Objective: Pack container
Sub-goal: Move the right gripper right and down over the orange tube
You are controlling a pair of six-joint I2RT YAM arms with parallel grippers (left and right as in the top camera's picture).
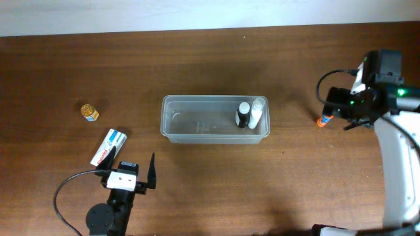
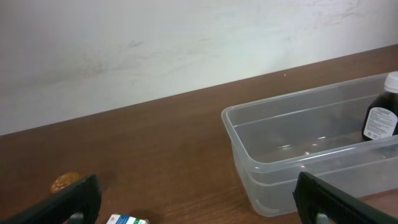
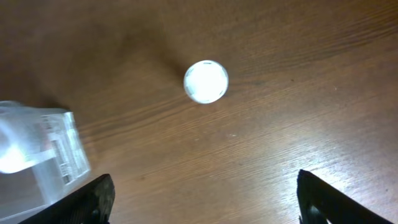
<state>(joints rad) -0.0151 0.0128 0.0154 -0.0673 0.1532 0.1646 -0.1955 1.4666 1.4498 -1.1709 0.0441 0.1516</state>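
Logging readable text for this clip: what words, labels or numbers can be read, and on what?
No text reads clearly.
Box: red and blue print, too small to read.
Dark bottle: white label, print too small.
Label on clear plastic, right wrist view: blurred.

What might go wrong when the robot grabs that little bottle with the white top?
The small bottle stands upright below the open right gripper; a finger might tip it so it rolls. Dropped into the container, it might topple the dark bottle standing there.
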